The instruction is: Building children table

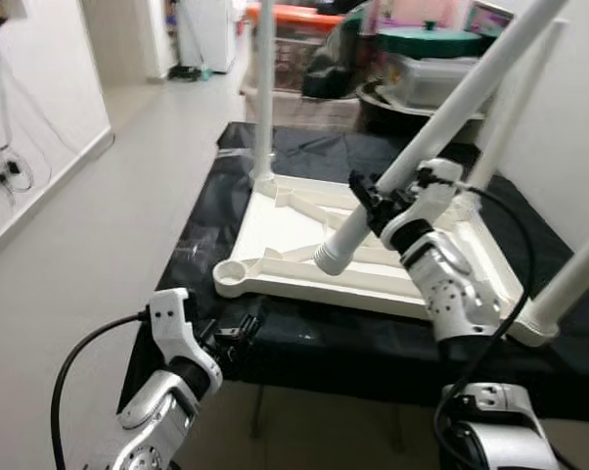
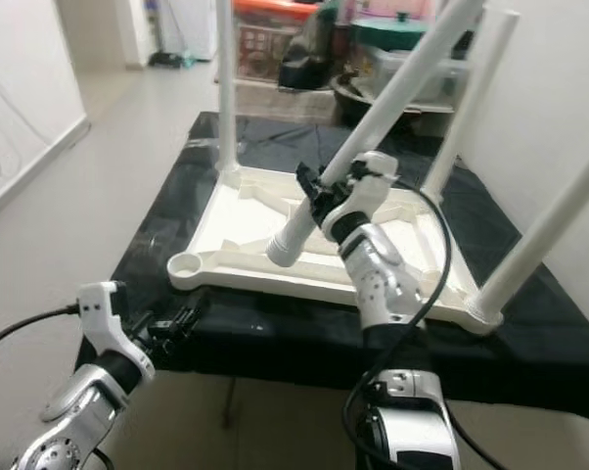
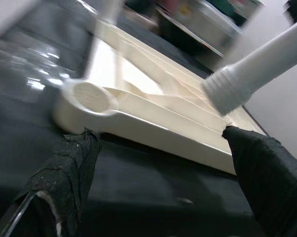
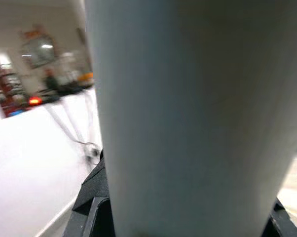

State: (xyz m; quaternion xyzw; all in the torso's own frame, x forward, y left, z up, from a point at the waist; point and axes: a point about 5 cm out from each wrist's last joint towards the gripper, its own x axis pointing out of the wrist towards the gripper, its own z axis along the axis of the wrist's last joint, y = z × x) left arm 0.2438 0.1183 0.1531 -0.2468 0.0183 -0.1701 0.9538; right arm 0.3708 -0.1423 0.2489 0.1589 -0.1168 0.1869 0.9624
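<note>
A white table top [image 1: 285, 220] lies upside down on a black-covered table [image 1: 304, 343]. Legs stand in its far left corner [image 1: 264, 88], far right corner [image 1: 515, 108] and near right corner [image 1: 568, 284]. The near left socket [image 1: 233, 274] holds nothing. My right gripper [image 1: 378, 201] is shut on a fourth white leg [image 1: 451, 108]. That leg is tilted, and its threaded end [image 1: 334, 257] hangs over the underside, right of the socket. It also looms close between the fingers [image 4: 92, 197]. My left gripper [image 1: 238, 331] is open, low at the front edge, facing the socket [image 3: 87, 96].
Storage boxes and a green-lidded pot [image 1: 427, 41] crowd the space behind the table. A white wall runs close along the right. Open floor [image 1: 109, 196] lies to the left, with a cable and wall socket [image 1: 11, 176] at the left wall.
</note>
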